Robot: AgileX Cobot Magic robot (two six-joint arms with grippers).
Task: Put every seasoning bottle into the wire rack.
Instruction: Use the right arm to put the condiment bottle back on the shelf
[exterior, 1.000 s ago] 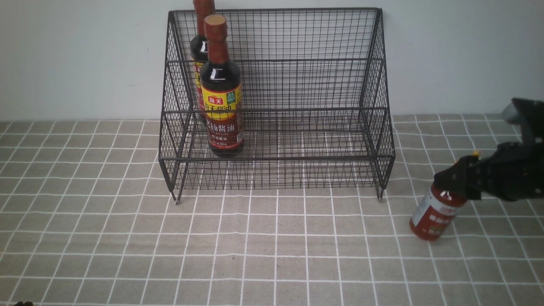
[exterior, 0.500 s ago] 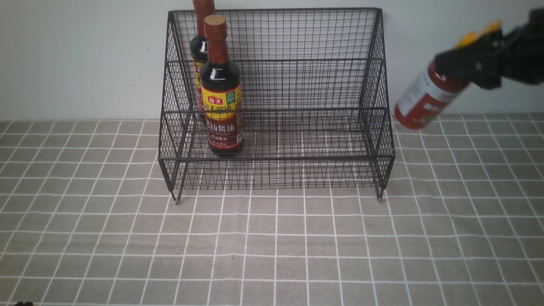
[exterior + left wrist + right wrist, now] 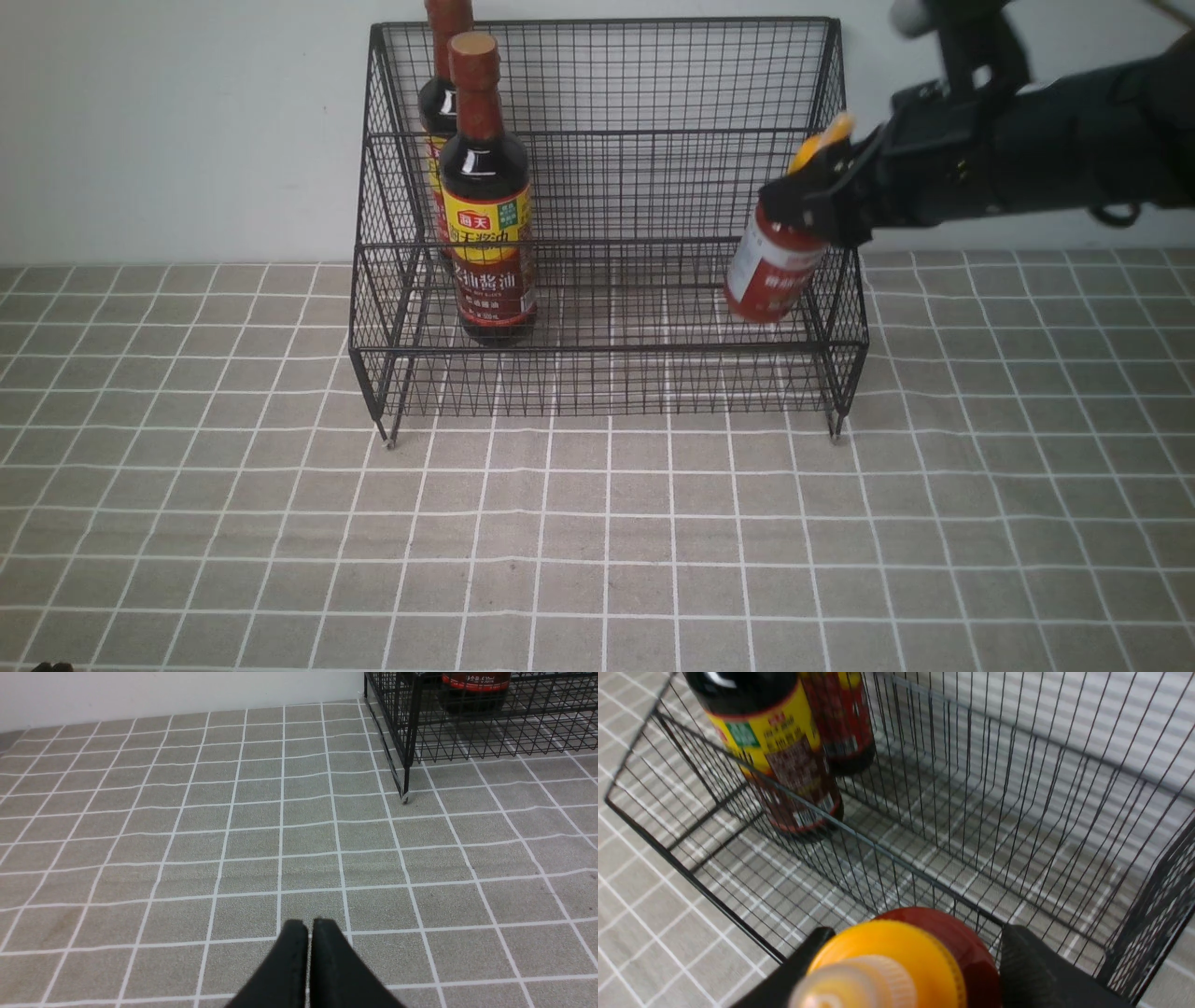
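The black wire rack [image 3: 607, 131] stands against the back wall. Two tall soy-sauce bottles stand at its left end: one on the lower tier [image 3: 485, 224], one behind on the upper tier [image 3: 441, 93]. My right gripper [image 3: 817, 201] is shut on the neck of the short red sauce bottle [image 3: 773, 271] with yellow nozzle cap [image 3: 887, 961] and holds it tilted over the right end of the lower tier, in front of the rack's right side. The rack also shows in the right wrist view [image 3: 971, 826]. My left gripper [image 3: 308, 926] is shut and empty, low over the cloth left of the rack [image 3: 406, 742].
A grey checked tablecloth [image 3: 597, 532] covers the table. A white wall [image 3: 187, 121] rises right behind the rack. The rack's front rail and right side wall [image 3: 840, 280] stand close to the held bottle.
My right gripper lifted the red sauce bottle from the cloth right of the rack, carried it up, then left and down into the rack's right end. The left gripper has not moved.
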